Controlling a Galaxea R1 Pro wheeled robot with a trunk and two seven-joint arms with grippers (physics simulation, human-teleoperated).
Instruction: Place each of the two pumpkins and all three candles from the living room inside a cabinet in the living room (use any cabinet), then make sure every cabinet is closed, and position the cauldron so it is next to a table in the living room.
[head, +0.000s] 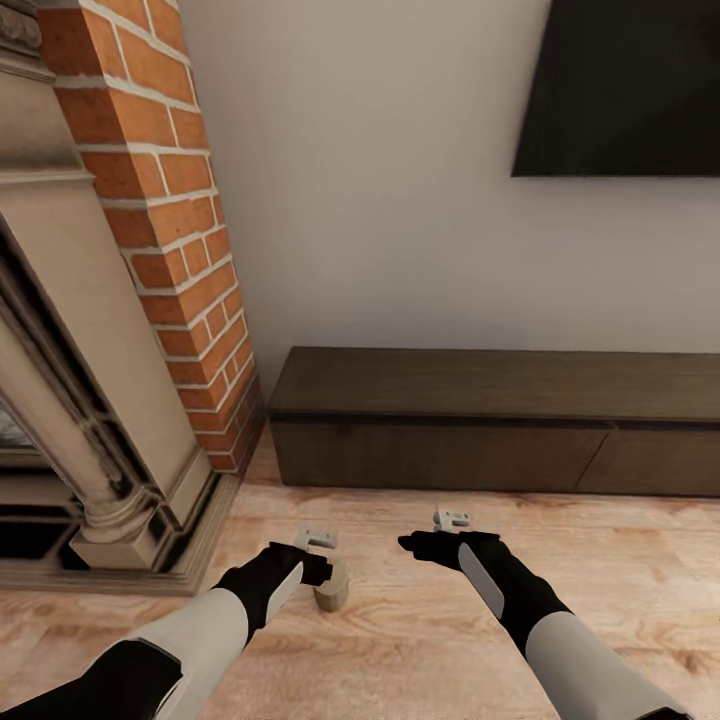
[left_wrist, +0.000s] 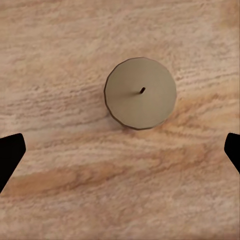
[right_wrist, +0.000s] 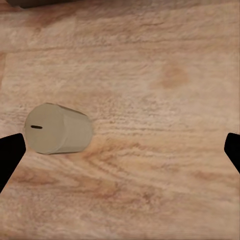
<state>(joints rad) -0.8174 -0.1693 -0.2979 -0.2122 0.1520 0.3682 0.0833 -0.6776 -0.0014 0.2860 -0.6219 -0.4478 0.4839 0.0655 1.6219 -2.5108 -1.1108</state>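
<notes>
Left end effector (head: 318, 560) spread wide above a candle (left_wrist: 140, 93) on the floor (left_wrist: 60, 60) — wick visible from the wrist — right end effector (head: 425, 535) likewise apart.

Brick fireplace (head: 150, 200), white wall (head: 380, 200), wooden floor (head: 400, 620)

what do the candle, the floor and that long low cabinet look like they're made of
Candle: likely matte tan wax, going by its wick.
Floor: light wood boards or laminate, with streaky grain.
Cabinet: dark brown wood or veneer, faint grain, low sheen.

Even soft light, faint shadows
</notes>
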